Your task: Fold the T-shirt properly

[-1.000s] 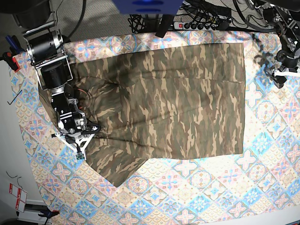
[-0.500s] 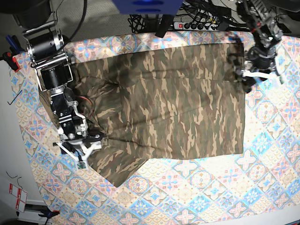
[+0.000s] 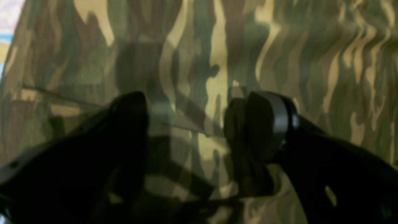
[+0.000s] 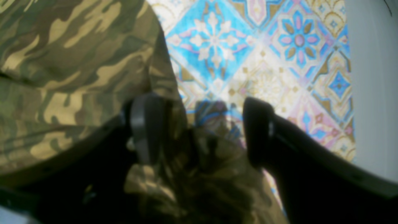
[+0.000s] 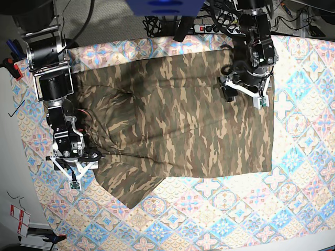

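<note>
Moved: left gripper (image 5: 242, 92) now over the T-shirt (image 5: 183, 120); right gripper (image 5: 73, 168) opened at its sleeve edge.
T-shirt: spread flat on tablecloth (image 5: 220, 204).
Left gripper: jaws wide, empty.
Right gripper: jaws wide, sleeve fabric between.

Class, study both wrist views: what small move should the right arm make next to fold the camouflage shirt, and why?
Probably close the right gripper. Its jaws stand open at the T-shirt edge, with bunched sleeve fabric between them and the tablecloth beyond. The left gripper is also open over flat fabric, so nothing is held yet for a fold.
</note>
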Available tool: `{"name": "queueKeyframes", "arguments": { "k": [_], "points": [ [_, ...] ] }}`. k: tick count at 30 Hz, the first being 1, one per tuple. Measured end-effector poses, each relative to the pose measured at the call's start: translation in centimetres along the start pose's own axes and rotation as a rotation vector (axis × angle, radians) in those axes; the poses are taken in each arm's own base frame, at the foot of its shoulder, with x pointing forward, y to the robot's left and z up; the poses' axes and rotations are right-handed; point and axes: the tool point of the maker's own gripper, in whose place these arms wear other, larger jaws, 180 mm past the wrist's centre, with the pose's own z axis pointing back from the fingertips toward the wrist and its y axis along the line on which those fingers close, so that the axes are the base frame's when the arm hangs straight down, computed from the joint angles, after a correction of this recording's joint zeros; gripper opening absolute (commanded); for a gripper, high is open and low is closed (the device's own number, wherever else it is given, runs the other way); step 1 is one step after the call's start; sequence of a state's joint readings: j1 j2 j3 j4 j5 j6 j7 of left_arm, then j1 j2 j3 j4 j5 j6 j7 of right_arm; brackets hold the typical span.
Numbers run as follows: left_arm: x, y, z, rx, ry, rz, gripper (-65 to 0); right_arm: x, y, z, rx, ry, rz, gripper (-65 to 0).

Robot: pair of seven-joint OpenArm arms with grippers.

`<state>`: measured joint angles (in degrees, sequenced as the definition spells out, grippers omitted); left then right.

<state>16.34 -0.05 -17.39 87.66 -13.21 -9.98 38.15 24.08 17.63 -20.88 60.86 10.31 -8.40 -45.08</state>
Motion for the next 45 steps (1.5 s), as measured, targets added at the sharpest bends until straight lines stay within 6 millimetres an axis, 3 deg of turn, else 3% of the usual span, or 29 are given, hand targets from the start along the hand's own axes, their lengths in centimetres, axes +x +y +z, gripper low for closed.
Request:
{"name": "queueKeyframes", "arguments": {
  "k": [6, 11, 17, 21, 28, 34, 37, 39, 42, 45],
  "points": [
    [-0.2, 0.8, -0.2, 0.026, 0.011, -0.042, -15.3, -4.3, 0.8, -0.2, 0.016, 0.101, 0.011, -29.7],
    [-0.3, 1.5, -0.2, 0.060, 0.022, -0.100, -15.3, -3.7, 1.6, 0.4, 0.032, 0.063, 0.017, -34.7],
    [-0.3, 1.7, -0.2, 0.069, 0.022, -0.109, -15.3, -3.7, 1.4, 0.6, 0.029, 0.062, 0.020, -34.7],
    [-0.6, 2.3, -0.2, 0.072, 0.029, -0.122, -15.3, -4.8, 1.8, 1.2, 0.038, 0.099, 0.027, -34.6],
    [-0.6, 2.7, -0.3, 0.075, 0.021, -0.122, -15.3, -3.8, 2.0, 1.4, 0.043, 0.072, 0.024, -34.9],
    [-0.6, 2.7, -0.3, 0.075, 0.021, -0.121, -15.3, -6.1, 1.6, 0.6, 0.033, 0.135, 0.025, -35.1],
    [-0.6, 2.7, -0.3, 0.075, 0.021, -0.121, -15.3, -6.3, 1.5, 0.6, 0.032, 0.141, 0.025, -35.4],
    [-0.6, 2.7, -0.3, 0.075, 0.022, -0.121, -15.3, -5.9, 1.5, 0.6, 0.033, 0.133, 0.023, -40.2],
    [-0.6, 2.6, -0.3, 0.074, 0.021, -0.118, -15.3, -5.7, 1.5, 0.6, 0.032, 0.125, 0.023, -52.5],
    [-0.6, 2.6, -0.3, 0.076, 0.021, -0.117, -15.3, -5.6, 1.3, 0.5, 0.029, 0.113, 0.025, -54.8]
  ]
}}
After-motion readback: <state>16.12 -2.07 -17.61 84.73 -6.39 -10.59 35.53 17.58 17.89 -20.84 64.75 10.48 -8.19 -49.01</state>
